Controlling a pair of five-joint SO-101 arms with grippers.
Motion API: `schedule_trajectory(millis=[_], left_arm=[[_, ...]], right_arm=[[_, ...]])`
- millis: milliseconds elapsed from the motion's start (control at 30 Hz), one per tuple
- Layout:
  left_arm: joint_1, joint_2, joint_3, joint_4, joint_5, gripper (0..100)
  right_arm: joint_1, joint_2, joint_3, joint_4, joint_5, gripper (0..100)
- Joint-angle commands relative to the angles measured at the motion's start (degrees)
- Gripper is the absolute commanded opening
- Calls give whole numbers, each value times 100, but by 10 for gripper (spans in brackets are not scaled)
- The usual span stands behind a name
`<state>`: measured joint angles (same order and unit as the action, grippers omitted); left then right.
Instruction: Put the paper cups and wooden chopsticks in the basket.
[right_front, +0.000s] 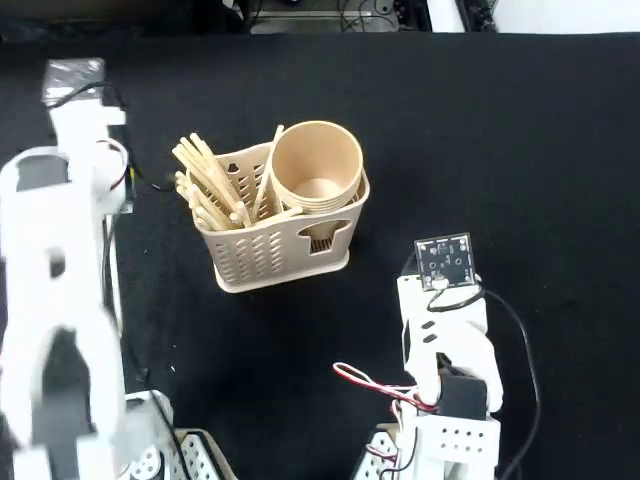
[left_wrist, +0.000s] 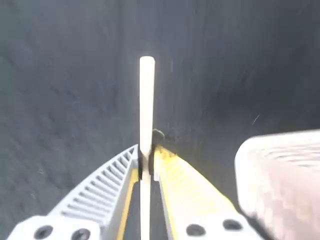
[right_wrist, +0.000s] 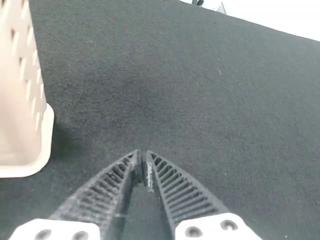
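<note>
left hand (left_wrist: 146, 161) grips chopstick (left_wrist: 146, 95) | basket (left_wrist: 282, 180) just beside | black mat (left_wrist: 60, 75) beneath

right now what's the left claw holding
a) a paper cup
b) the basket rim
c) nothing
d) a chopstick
D: the left claw is shut on a chopstick, which sticks out straight past its tips.
</note>
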<state>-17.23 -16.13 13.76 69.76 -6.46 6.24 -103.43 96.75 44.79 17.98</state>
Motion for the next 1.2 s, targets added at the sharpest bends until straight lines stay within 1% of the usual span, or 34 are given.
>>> schedule_trajectory(millis=[0, 100, 200, 267, 367, 433, 467, 633, 833, 867, 900, 1000, 1067, 1167], left_arm=[[295, -3675, 936, -1319, 378, 28], [655, -5029, 1332, -2268, 527, 28], [1121, -5934, 1534, -2892, 527, 28], [1604, -6277, 1640, -3095, 633, 29], [2387, -6435, 1842, -3130, 1222, 29], [2730, -6382, 2097, -3174, 1451, 29], [2835, -6330, 2229, -3174, 1451, 29], [2932, -6066, 2923, -3174, 1451, 29], [2932, -6127, 3512, -3165, 1459, 34], [2923, -6145, 3582, -3130, 1451, 46], [2923, -6163, 3644, -3112, 1451, 81], [2923, -6171, 3600, -2743, 1591, 230], [2914, -6171, 3319, -2400, 1767, 234], [2818, -6171, 2782, -1934, 1697, 234]], right_arm=[[-70, -374, -31, 18, 53, 21], [-70, -374, -31, 18, 53, 21], [-70, -374, -31, 26, 53, 21], [-70, -374, -31, 26, 53, 21], [-70, -374, -31, 26, 53, 21], [-70, -374, -31, 26, 53, 21], [-70, -374, -31, 26, 53, 21], [-70, -374, -31, 26, 53, 21], [-70, -374, -31, 26, 53, 21], [-70, -374, -31, 26, 53, 21], [-70, -374, -31, 26, 53, 21], [-70, -374, -31, 26, 53, 21], [-70, -374, -31, 26, 53, 21], [-70, -374, -31, 26, 53, 21]])
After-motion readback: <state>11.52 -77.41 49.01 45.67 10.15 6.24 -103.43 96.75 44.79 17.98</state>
